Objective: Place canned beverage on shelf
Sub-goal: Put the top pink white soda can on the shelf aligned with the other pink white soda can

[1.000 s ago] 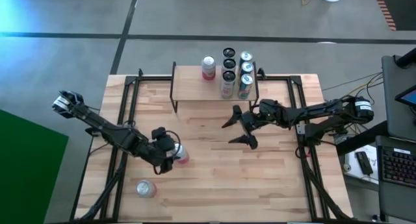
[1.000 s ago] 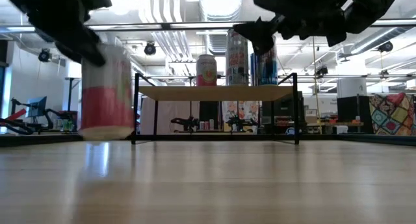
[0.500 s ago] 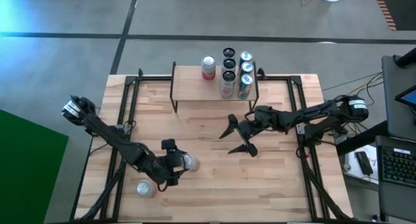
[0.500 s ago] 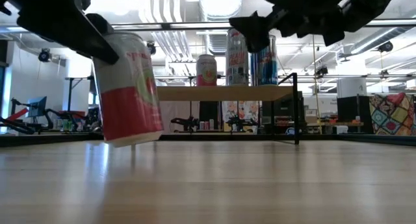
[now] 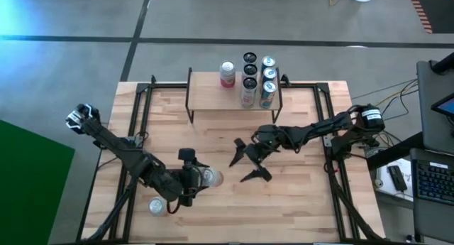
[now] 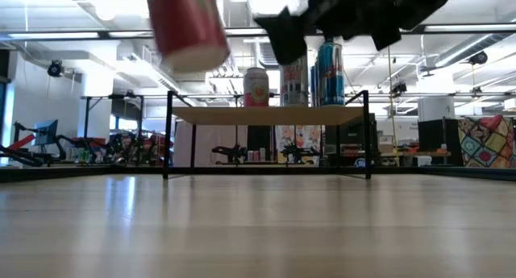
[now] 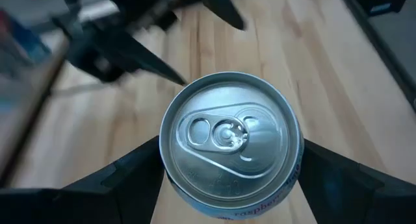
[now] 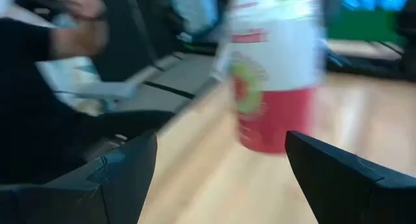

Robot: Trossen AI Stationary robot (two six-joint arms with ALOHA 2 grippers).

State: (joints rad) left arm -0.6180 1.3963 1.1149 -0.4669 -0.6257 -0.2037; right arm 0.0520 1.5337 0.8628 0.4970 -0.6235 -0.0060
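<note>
One can is being gripped above the bench by the left tool; the right tool is being held wide open.

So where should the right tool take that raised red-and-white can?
Grip the red-and-white metal drink can by its red lower wall, from the side: it hangs near upright, that band is bare, the left tool holds higher up. The right tool faces it, open.

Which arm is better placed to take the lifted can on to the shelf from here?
Right. The left gripper holds the can off the table, far from the shelf. The right gripper, open, faces the can from the shelf's side, seemingly ready for a handover.
</note>
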